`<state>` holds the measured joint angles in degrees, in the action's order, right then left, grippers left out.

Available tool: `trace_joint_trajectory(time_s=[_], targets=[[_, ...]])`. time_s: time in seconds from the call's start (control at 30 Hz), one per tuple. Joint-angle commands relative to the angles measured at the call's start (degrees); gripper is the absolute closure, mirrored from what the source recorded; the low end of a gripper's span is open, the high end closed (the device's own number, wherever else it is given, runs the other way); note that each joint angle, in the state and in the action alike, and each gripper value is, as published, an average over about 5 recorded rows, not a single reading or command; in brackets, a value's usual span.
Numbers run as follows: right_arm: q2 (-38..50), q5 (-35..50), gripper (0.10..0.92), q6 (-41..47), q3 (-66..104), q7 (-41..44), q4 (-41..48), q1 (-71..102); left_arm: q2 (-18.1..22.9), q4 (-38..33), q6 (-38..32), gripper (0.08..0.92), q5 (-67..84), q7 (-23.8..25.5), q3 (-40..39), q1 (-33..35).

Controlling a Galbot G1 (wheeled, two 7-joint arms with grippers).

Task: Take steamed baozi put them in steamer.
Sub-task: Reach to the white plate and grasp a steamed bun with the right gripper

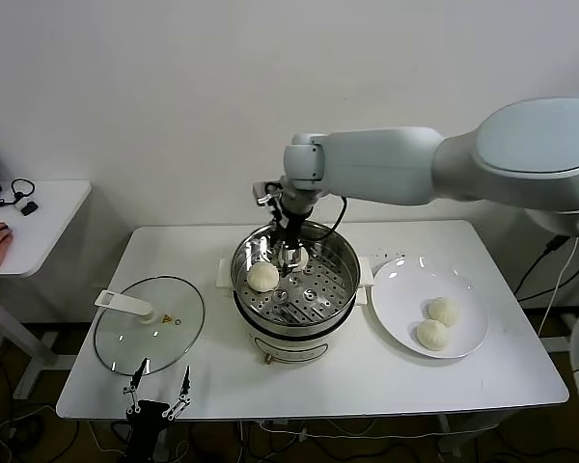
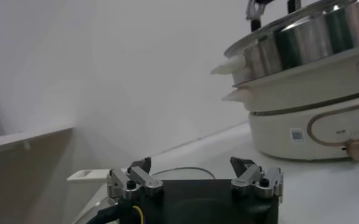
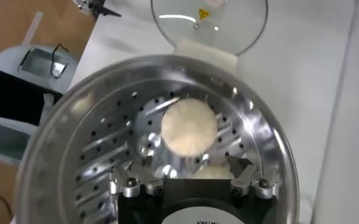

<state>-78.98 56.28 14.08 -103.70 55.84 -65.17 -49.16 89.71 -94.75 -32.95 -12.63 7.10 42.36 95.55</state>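
**Two buns in the pot, two still on the plate**

The right gripper [image 1: 291, 253] hangs inside the steamer [image 1: 340, 253] with its jaws spread and nothing between them; in the right wrist view a second bun [image 3: 211, 173] lies just below the spread fingertips, half hidden by them, beside the one already on the tray [image 3: 188, 125]; from the head view only one of these shows clearly, at the tray's left side [image 1: 262, 276]. Two more steamed baozi [image 1: 443, 311] sit touching one another on the white plate [image 1: 398, 289] to the right of the pot; the glass lid [image 1: 150, 324] lies flat on the table to its left. The left gripper [image 2: 195, 176] waits low at the table's front edge, jaws apart and holding nothing.

The buns look soft, light and matte, so they should dent under a hard squeeze and may cling slightly to the pads; my judgement is that a gentle pinch across the widest part of the sides, below the pleated crown, is the safest hold.

The lid carries a small yellow warning sticker and the pot's white base a small square label and a printed mark by the knob; none of it can be read.
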Motion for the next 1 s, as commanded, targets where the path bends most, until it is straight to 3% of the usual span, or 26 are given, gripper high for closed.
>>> trace_joint_trajectory(time_s=[0.03,0.43,1.0], targets=[[14.56,-0.76,0.203,-2.83,-5.06,3.43,-9.47,-10.89,0.08,-0.35,0.08,0.177,-0.27,0.02,-0.08,0.23],[28.05,-14.22,0.203,-12.02,-11.76,7.95,-10.97,-9.83,0.74,-0.2,-0.09,0.177,-0.93,-0.14,-0.37,0.24],[35.77,-26.72,0.203,-11.57,-5.41,5.45,-8.28,6.23,0.49,0.89,-0.24,0.177,-1.12,-0.29,-0.05,0.0]])
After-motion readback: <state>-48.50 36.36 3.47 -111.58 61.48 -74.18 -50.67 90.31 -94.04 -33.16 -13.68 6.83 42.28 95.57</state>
